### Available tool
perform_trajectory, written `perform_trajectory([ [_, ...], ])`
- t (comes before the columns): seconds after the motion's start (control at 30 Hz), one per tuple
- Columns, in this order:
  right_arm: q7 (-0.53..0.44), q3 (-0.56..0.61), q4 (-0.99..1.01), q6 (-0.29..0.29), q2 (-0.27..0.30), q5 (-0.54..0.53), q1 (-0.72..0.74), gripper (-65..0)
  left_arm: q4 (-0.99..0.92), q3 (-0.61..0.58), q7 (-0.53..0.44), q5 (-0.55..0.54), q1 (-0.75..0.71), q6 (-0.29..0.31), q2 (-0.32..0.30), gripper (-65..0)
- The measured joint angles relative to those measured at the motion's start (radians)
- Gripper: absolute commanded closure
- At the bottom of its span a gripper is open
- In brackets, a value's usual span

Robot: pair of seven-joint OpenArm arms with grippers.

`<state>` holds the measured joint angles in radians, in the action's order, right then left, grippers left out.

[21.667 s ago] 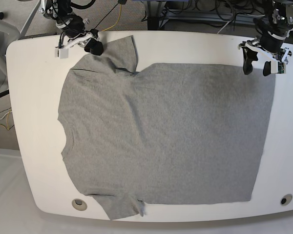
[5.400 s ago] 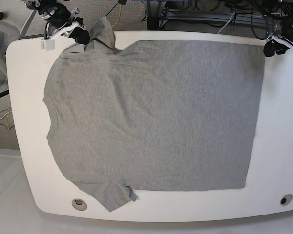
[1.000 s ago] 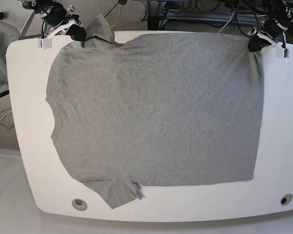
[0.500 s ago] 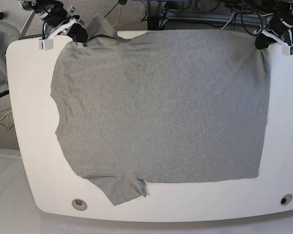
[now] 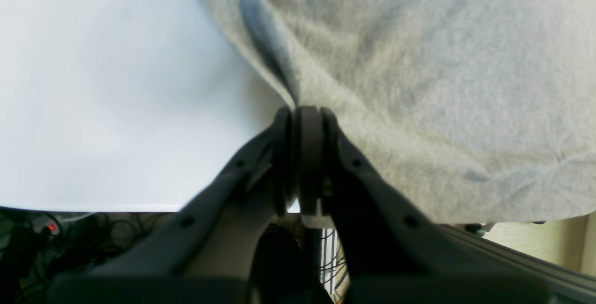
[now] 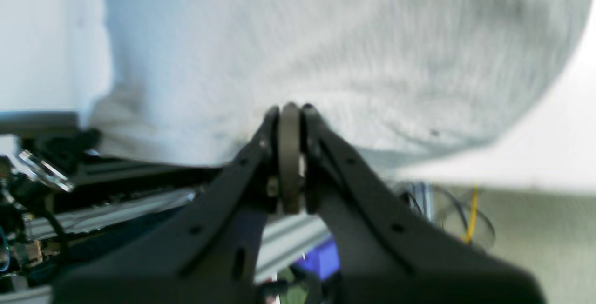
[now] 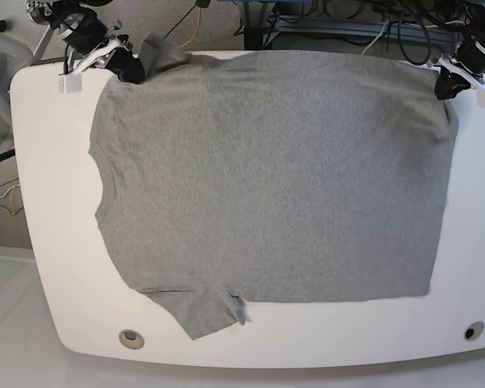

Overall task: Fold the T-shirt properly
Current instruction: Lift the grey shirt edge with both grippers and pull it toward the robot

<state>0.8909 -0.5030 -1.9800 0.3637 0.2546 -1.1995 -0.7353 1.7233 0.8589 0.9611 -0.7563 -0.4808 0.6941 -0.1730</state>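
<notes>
Base view. T-shirt (image 7: 275,178): grey, spread flat over most of the table (image 7: 48,242), collar toward the right gripper's side, hem toward the left gripper's side. Right gripper (image 7: 128,68): at the far corner, jaws pressed together on the shirt's shoulder beside the rumpled far sleeve; the cloth runs away from it toward the camera and across the table. Left gripper (image 7: 448,84): at the opposite far corner, pinching the hem corner; the shirt lies below and to the side of it. Near sleeve (image 7: 198,311): flat, well apart from both grippers.

Left wrist view. Left gripper (image 5: 300,118): jaws closed on a cloth edge; shirt (image 5: 419,71) stretches ahead, a fold rising from the tips.

Right wrist view. Right gripper (image 6: 289,113): jaws closed on the shirt (image 6: 326,38), which fills the space ahead; blurred.
</notes>
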Motion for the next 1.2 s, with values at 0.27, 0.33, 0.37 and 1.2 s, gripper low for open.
perform_trajectory([
  [0.27,0.003,0.0,-0.002,-0.003,0.006,-0.022,0.031,0.0,0.003,0.0,0.06,-0.002,0.068,0.002,0.0,-2.1],
  [0.33,0.003,0.001,-0.002,-0.005,0.006,-0.019,0.037,0.0,0.003,0.0,0.065,-0.003,0.071,0.002,0.001,-2.1],
  [0.37,0.003,0.001,-0.002,-0.004,0.006,-0.018,0.039,0.0,0.003,0.0,0.069,0.0,0.072,0.002,0.001,-2.1],
  [1.2,0.004,0.007,-0.002,-0.077,0.005,-0.018,0.174,0.0,0.003,0.005,0.072,0.008,0.17,0.002,-0.022,-2.1],
])
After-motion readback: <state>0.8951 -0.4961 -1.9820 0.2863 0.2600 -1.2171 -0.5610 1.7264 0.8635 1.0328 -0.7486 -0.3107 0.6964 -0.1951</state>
